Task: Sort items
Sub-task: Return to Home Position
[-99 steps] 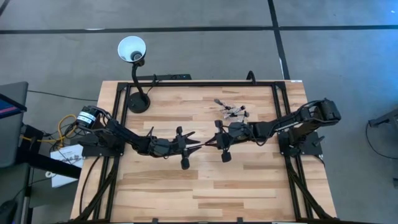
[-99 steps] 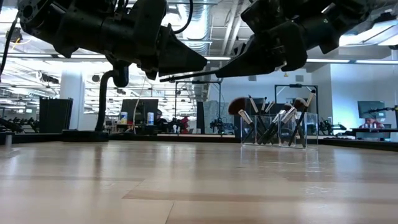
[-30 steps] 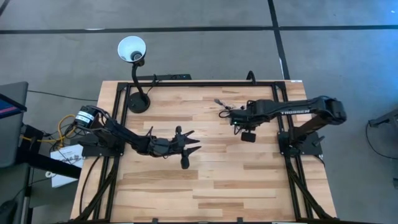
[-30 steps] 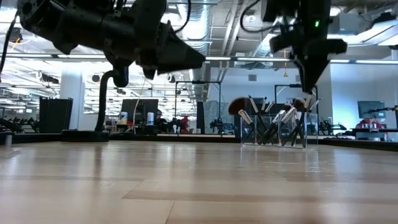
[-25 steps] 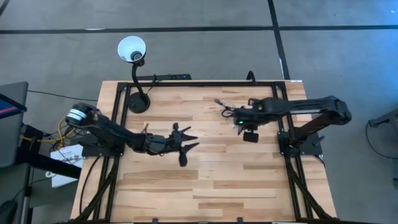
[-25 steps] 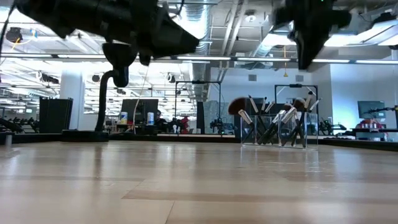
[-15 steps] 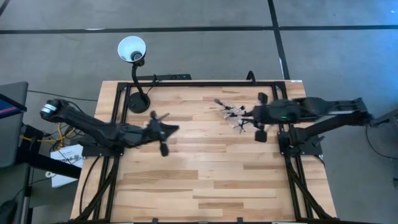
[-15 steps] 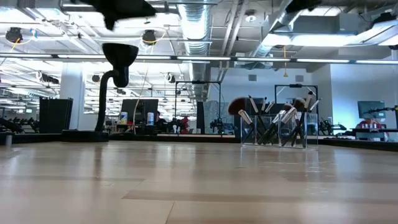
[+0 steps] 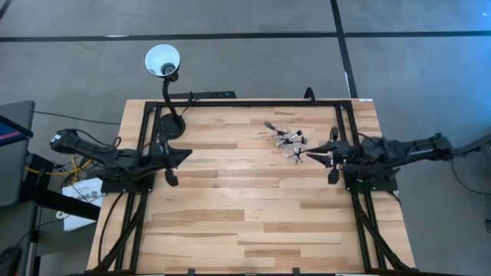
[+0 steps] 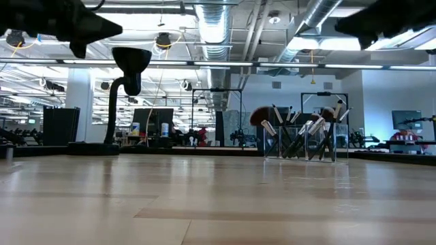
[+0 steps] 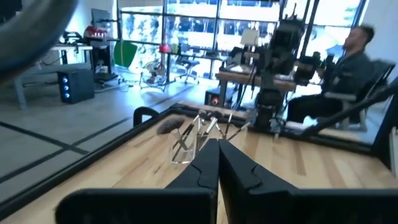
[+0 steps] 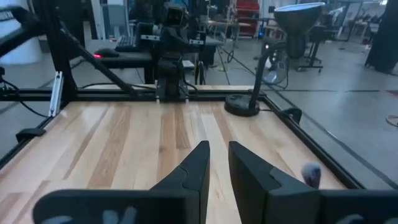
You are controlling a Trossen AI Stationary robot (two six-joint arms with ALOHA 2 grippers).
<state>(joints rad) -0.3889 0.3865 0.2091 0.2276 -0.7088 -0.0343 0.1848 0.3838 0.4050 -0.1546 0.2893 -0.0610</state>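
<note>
Low view: brushes (image 10: 300, 129) look light and slim, I'd pinch mid-handle; left end effector (image 11: 217, 142) closed, right end effector (image 12: 218, 144) barely parted.

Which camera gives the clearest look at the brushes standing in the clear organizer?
The low view. There the brushes stand side-on in the clear organizer, heads up and easy to tell apart. The high view shows only a foreshortened cluster from above. The left wrist view shows them small and far off. The right wrist view shows only one brush head, at the lower right.
</note>
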